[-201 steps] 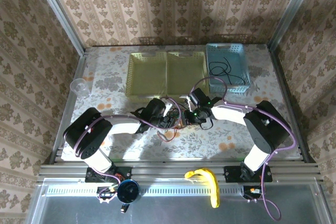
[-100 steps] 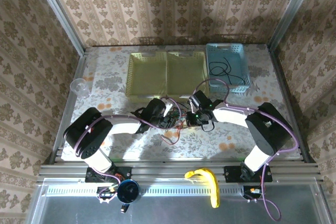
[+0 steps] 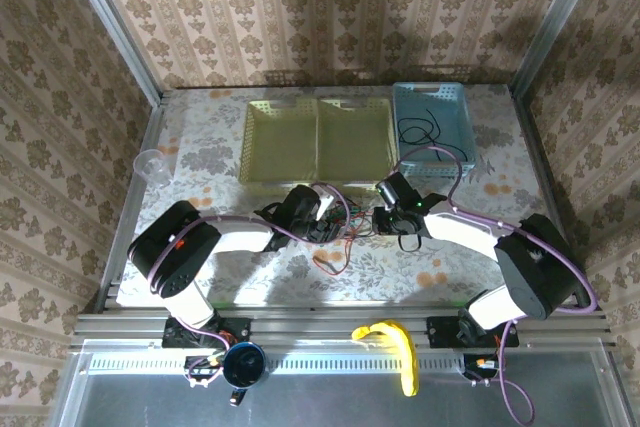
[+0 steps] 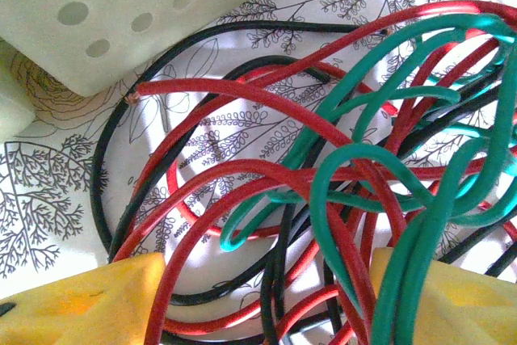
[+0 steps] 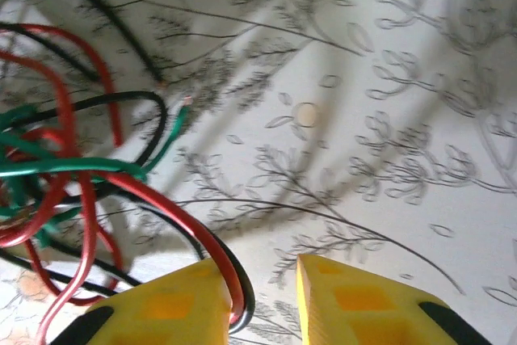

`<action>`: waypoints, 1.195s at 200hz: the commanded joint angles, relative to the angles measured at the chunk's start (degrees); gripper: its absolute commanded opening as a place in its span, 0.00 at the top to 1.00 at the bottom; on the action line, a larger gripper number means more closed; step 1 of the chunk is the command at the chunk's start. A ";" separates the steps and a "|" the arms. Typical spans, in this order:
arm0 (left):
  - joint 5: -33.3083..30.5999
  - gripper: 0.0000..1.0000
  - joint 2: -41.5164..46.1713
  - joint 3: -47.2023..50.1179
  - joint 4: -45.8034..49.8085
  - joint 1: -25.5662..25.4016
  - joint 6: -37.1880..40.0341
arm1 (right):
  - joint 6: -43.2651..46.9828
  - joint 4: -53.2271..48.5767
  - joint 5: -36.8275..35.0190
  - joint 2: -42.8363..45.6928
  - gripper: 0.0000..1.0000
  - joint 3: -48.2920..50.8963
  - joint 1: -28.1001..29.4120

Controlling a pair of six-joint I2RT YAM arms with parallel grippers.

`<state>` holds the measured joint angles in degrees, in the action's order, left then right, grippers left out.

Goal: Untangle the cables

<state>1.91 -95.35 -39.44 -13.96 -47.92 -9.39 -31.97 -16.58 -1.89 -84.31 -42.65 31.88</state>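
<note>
At the middle of the bench (image 3: pixel 450 277), the left fingers (image 3: pixel 329 228) stand wide astride the tangled cables (image 3: pixel 347 222). The right fingers (image 3: pixel 383 219), narrowly parted beside a red and a black strand, sit further toward the right edge than a second ago.

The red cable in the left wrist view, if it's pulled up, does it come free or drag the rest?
Probably floppy: the red cable curves in loose loops. It likely drags the green cables, which cross it repeatedly.
</note>
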 commanded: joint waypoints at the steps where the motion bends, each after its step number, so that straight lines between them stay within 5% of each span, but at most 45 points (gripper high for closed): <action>1: -0.75 0.32 -2.08 -0.54 5.12 -0.51 1.12 | 0.53 -1.29 -0.75 2.06 0.62 1.14 -0.41; 115: -1.21 0.31 -3.09 -1.87 5.94 -2.00 1.99 | -0.35 1.67 4.61 -1.24 0.60 2.06 0.11; 149: -1.38 0.31 -3.25 -1.96 6.04 -2.00 1.95 | -2.10 1.71 4.19 -0.07 0.71 4.35 0.29; 202: -1.99 0.31 -3.44 -1.82 6.05 -2.00 1.82 | -6.01 -5.27 -8.52 3.82 0.98 5.74 -0.35; 239: -2.09 0.28 -3.70 -1.87 6.20 -1.98 1.96 | -12.73 -12.91 -18.80 9.80 1.00 6.97 -5.02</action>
<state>0.08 -96.82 -41.43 -12.47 -49.54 -8.54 -38.89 -20.18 -8.67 -79.11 -37.56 30.33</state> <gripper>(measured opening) 0.714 0.067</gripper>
